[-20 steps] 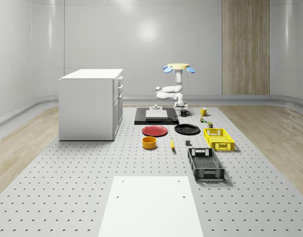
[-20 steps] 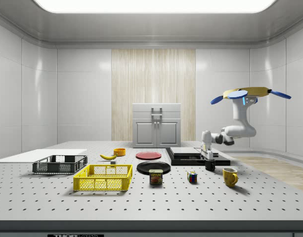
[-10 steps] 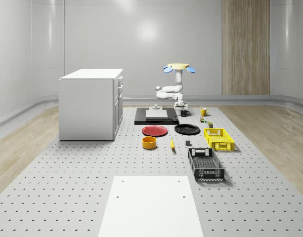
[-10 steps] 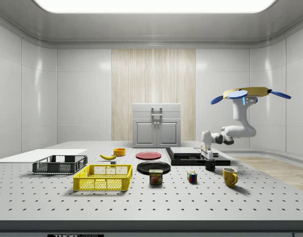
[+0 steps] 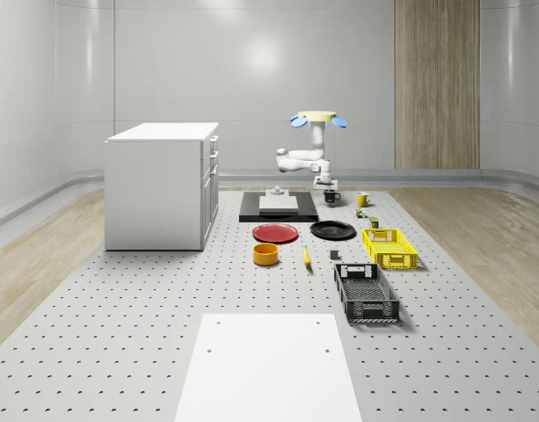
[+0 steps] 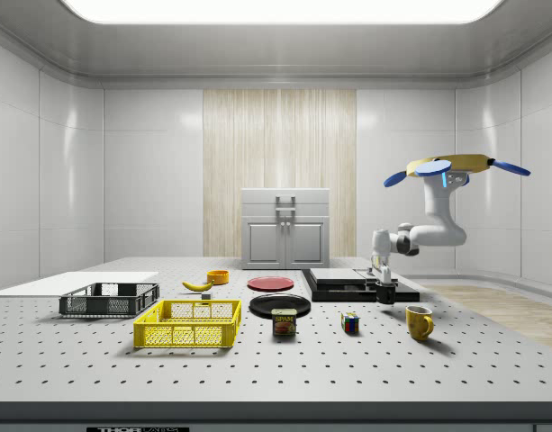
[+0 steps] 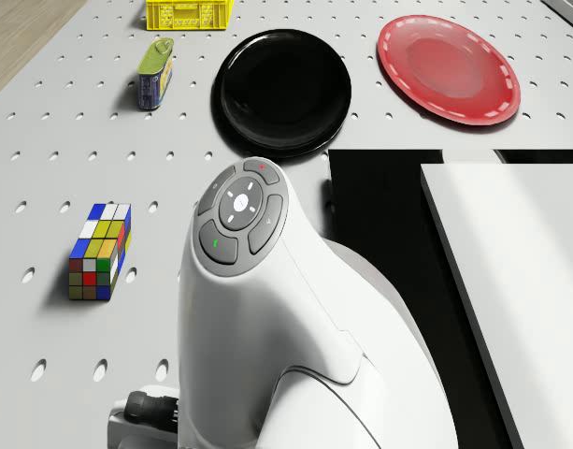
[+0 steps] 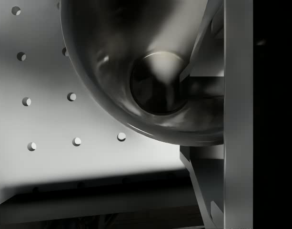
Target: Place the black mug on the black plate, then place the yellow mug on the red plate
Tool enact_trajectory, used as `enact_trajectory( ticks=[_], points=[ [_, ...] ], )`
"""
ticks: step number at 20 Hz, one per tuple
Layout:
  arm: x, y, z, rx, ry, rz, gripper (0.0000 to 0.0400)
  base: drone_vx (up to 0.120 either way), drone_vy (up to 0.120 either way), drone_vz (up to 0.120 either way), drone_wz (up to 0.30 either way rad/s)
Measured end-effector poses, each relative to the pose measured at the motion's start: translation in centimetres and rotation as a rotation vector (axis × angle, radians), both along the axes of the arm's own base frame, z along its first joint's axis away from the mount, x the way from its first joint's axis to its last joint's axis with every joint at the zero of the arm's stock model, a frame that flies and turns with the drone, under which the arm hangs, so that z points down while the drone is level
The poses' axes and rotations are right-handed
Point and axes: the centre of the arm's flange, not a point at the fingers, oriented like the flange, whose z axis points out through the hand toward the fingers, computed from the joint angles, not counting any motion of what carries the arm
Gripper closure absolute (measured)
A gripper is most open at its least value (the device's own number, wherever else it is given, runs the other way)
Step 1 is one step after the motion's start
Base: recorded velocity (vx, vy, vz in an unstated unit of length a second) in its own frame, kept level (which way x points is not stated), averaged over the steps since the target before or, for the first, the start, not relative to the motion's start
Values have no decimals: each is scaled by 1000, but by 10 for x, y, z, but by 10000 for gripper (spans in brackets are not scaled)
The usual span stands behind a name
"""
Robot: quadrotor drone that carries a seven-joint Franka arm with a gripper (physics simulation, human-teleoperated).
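I had the drone (image 6: 456,167) hovering above the far end of the perforated table (image 5: 120,334), beside the black slab (image 5: 251,214) with the pale block on it. The arm reached down, and the two-finger gripper (image 6: 384,283) was clamped on the rim of the glossy black mug (image 6: 384,292), one finger inside the cup as the wrist view showed. The mug hung just clear of the table, by my judgement lifted, near the slab's corner. The round black plate (image 7: 284,89) lay flat next to the round red plate (image 7: 450,67), both bare. The yellow handled mug (image 6: 419,321) sat on the table, well apart from the gripper, untouched.

Risks I noted: a rim pinch on a glossy cup could slip or let it swing during the carry. The slab edge sat near the path to the black plate, so a low carry could clip it. The small tin can (image 7: 155,72) and colour cube (image 7: 100,252) stood close by. An off-centre release could tip the mug off the plate's rim.
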Motion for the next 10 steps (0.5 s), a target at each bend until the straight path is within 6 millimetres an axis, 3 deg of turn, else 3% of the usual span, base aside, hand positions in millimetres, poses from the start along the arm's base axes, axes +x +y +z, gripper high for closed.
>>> enact_trajectory(
  ticks=[3, 7, 8, 10],
  points=[
    [0, -5, -6, 1, 0, -1, 292, 0, 0, 120, 0],
    [5, 15, -10, 2, -1, -42, 279, 0, 0, 120, 0],
    [6, 19, -10, 3, -1, -56, 281, 40, 0, 120, 0],
    [8, 25, -11, 4, -1, -76, 284, 120, 0, 0, 0]
  ],
)
